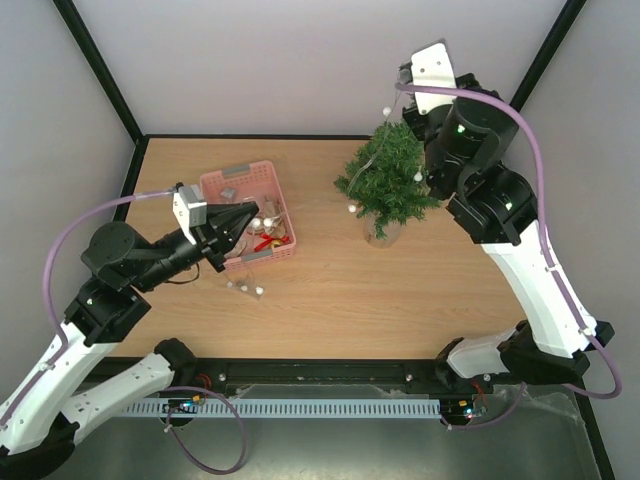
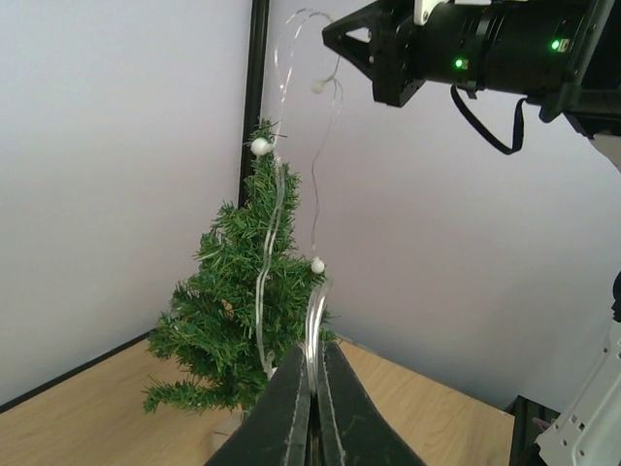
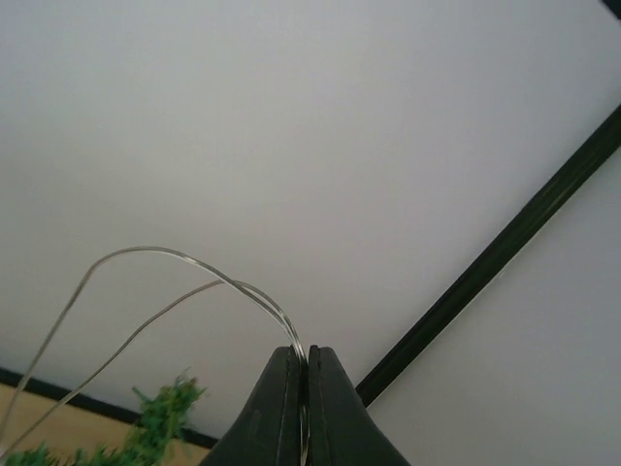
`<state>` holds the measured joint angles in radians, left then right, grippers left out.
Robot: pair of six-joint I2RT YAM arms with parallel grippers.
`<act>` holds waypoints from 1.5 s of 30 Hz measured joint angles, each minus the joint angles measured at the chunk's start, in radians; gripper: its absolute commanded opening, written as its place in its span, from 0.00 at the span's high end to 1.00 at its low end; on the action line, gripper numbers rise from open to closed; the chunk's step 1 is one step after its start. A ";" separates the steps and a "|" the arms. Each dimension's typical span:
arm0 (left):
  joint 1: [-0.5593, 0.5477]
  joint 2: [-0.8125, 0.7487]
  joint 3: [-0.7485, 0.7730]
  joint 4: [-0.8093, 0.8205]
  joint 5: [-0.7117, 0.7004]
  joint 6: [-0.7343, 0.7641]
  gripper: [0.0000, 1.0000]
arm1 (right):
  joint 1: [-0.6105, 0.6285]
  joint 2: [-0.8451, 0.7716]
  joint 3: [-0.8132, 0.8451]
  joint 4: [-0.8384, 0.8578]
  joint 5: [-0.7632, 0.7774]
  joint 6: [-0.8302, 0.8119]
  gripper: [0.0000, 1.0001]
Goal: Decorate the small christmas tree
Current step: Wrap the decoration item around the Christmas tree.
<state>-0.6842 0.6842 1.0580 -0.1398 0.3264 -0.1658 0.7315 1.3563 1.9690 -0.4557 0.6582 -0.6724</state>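
Standing on the far right part of the wooden table [image 1: 330,300], the small christmas tree [image 1: 388,178] is one bushy cone of dark green needle branches. It has a pointed top and a small pale pot [image 1: 382,235] under it. A thin, shiny wire garland [image 2: 260,301] hangs over its front, and in the left wrist view I count three small round white beads [image 2: 317,264] on it. The right gripper [image 3: 305,354] is high above the tree top, its two black fingers pinched tight on this wire. The left gripper [image 2: 313,369] is over the one rectangular pink plastic basket [image 1: 240,180] on the left, also clenched, with a clear strand of the garland between its fingers. The basket holds small red and gold ornaments [image 1: 268,238] that I cannot count.
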 measured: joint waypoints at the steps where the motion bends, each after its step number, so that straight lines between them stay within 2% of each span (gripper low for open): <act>1: 0.000 0.004 0.000 0.004 0.000 0.000 0.98 | -0.006 0.005 0.018 0.007 0.001 -0.009 0.98; 7: 0.000 0.026 -0.008 0.024 -0.001 0.001 0.98 | -0.085 0.054 0.084 0.022 -0.026 -0.033 0.98; 16: 0.000 0.043 -0.010 0.031 -0.010 0.012 0.98 | -0.220 0.164 0.153 0.024 -0.153 -0.055 0.98; 24: 0.000 0.043 -0.026 0.036 -0.016 0.019 0.98 | -0.249 0.323 0.282 0.046 -0.240 -0.071 0.98; 28: 0.000 0.040 -0.027 0.023 -0.020 0.024 0.98 | -0.249 0.357 0.296 0.038 -0.298 -0.044 0.98; 38: 0.000 -0.011 -0.027 -0.020 -0.021 0.035 0.98 | -0.249 0.305 0.249 -0.024 -0.494 0.056 0.98; 45: 0.000 -0.019 -0.027 -0.046 -0.021 0.046 0.98 | -0.249 0.153 0.084 -0.044 -0.613 0.177 0.98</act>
<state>-0.6842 0.6651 1.0306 -0.1860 0.3058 -0.1196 0.4828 1.5093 2.0529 -0.4995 0.0456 -0.4957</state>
